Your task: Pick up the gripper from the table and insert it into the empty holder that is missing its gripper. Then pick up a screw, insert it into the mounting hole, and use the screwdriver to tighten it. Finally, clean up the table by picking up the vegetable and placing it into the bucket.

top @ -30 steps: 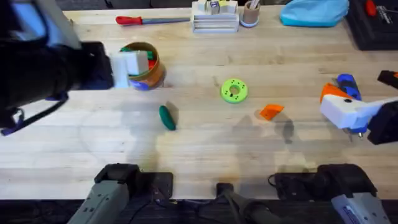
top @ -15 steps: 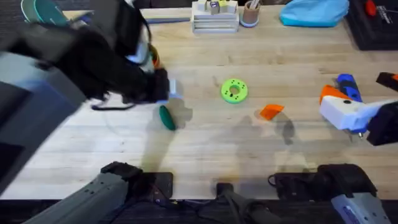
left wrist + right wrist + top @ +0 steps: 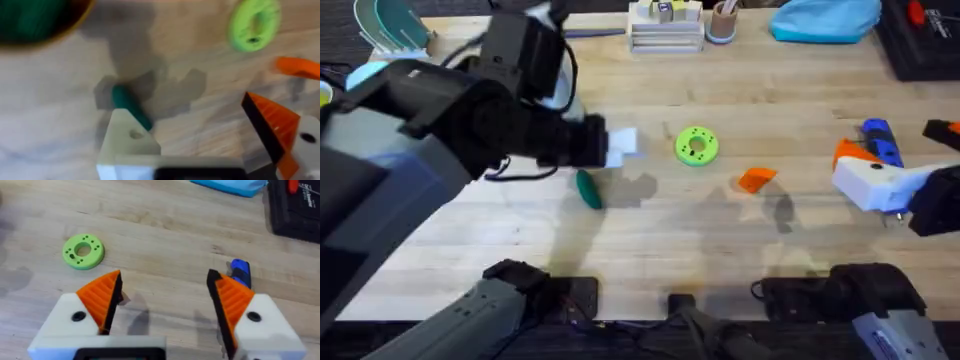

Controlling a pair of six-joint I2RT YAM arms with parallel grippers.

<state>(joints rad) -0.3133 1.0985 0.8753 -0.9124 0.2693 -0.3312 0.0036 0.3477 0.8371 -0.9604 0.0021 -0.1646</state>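
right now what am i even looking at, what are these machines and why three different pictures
Two robot arms work at a wooden table. One camera looks down from above; the other two ride on the wrists, so each shows its own fingers up close. The left gripper has one bare white holder missing its orange pad; it hovers open over the dark green vegetable. The right gripper, open and empty, has both orange pads, with the blue screwdriver beyond it. On the table lie the loose orange gripper pad and a green ring. Nothing is held.
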